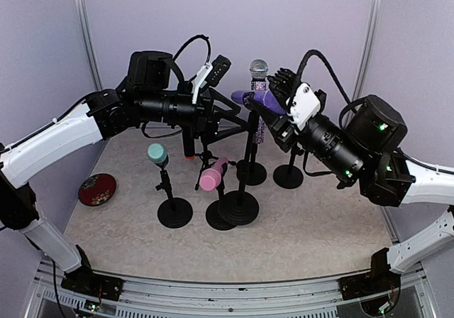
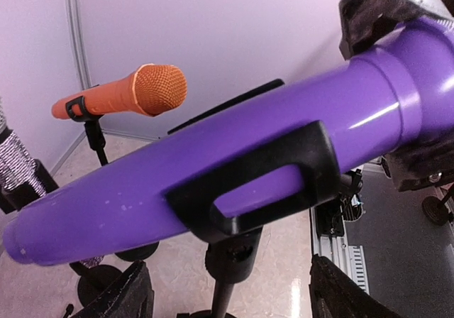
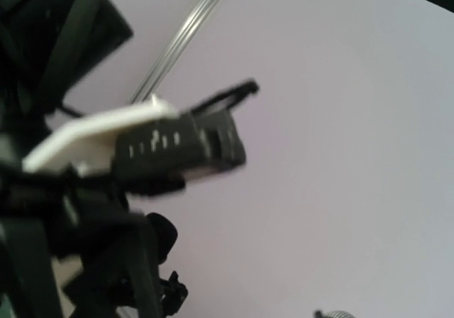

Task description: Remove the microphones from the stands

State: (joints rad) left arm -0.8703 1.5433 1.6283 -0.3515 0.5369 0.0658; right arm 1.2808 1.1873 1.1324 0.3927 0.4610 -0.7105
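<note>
Just past the left hand's (image 2: 227, 293) two black fingertips, the glossy purple plastic microphone (image 2: 128, 204) fills the left wrist view. It is not yet off its stand: the black plastic clip (image 2: 312, 155) wraps its barrel about midway, on top of the thin black stem (image 2: 228, 261). The long axis lies close to level, with the narrow tail pointing toward the left arm and the wide collared end toward the right arm.

That wide end is where the right hand (image 1: 278, 101) is. Its dark pads sit on either side of the barrel and look clenched on it, though the right wrist view is too blurred to confirm. The left hand is released, its fingers spread below the microphone on either side of the stem and gripping nothing.

The right arm is therefore the nearer one, and the pull likely has to draw the barrel out of the clip toward it, the left hand being placed to steady the stem.

An orange microphone (image 2: 142, 91), a sparkly silver one (image 1: 258, 69), a teal one (image 1: 156, 151) and a pink one (image 1: 211, 178) stand close by on the table (image 1: 305, 226) — tight quarters.
</note>
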